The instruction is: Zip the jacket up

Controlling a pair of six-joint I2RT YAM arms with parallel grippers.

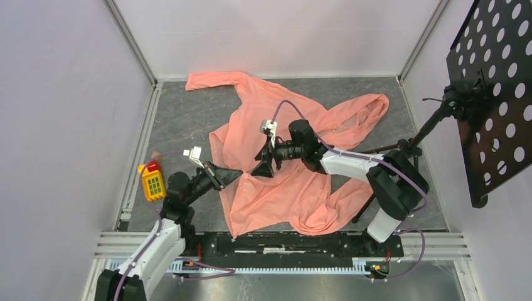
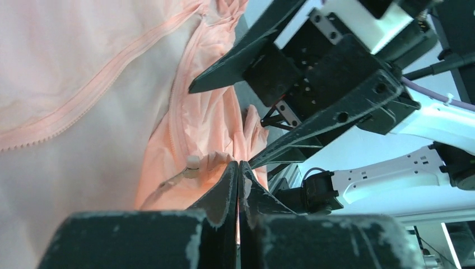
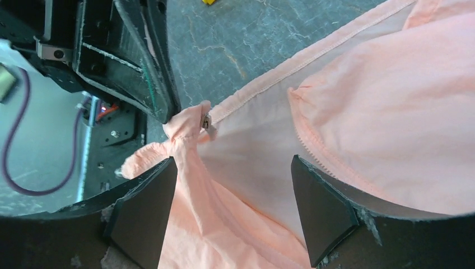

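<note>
The salmon-pink jacket (image 1: 295, 182) lies crumpled and open on the grey table, hood at the right, one sleeve toward the far left. My left gripper (image 1: 238, 174) is shut on a pinch of the jacket's front edge by the zipper end (image 3: 206, 120); in the left wrist view the jaws (image 2: 239, 168) meet on the fabric, with a small white zipper part (image 2: 192, 166) just left of them. A zipper tape (image 2: 95, 89) runs across that view. My right gripper (image 1: 262, 169) is open, its fingers (image 3: 151, 207) spread over the fabric (image 3: 235, 185), just right of the left gripper.
A yellow and red block (image 1: 152, 182) sits at the table's left edge. A black perforated panel on a stand (image 1: 495, 100) rises at the right. White walls close in the far side and both sides.
</note>
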